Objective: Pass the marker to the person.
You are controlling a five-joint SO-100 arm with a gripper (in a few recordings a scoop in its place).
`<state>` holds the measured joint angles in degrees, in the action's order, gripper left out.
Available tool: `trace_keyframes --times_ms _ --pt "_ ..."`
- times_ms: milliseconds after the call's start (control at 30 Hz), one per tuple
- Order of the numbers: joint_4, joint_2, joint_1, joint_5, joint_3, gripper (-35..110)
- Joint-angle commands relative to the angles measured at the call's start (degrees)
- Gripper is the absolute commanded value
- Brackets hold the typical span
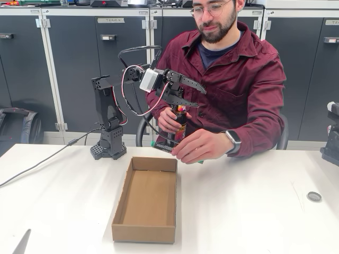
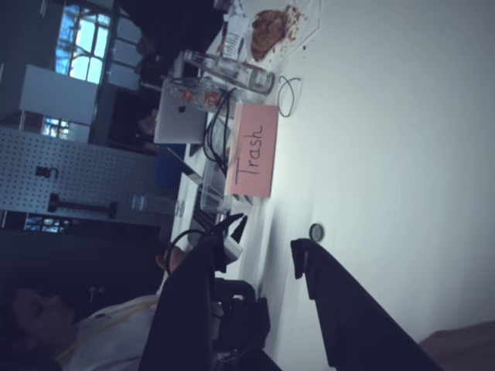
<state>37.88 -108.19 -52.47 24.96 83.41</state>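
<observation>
The fingers (image 1: 183, 94) were seen spread apart and holding nothing, raised above the worktop (image 1: 254, 201) in front of the person (image 1: 233, 79); in the wrist view the fingers (image 2: 255, 263) also showed a clear gap with nothing between them. A bottle (image 1: 180, 123) was found just below the fingers, held upright in one hand (image 1: 168, 120) of the person, so its long axis was nearly vertical and pointed up toward the open fingers. The other hand (image 1: 201, 145) of the person was placed lower, near the worktop edge. The bottle was judged to be already in the grip of the person and apart from the fingers. A dark bottle with a reddish label could be made out, but the cap was mostly hidden by the fingers and the hand. An open cardboard box (image 1: 145, 201) lay nearer the camera.
</observation>
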Motion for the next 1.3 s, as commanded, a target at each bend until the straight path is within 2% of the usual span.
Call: trace_keyframes --times_ms 0,1267 --pt "-0.79 -1.49 0.18 0.62 -0.35 17" --pt "-0.88 -1.58 0.79 0.62 0.26 17"
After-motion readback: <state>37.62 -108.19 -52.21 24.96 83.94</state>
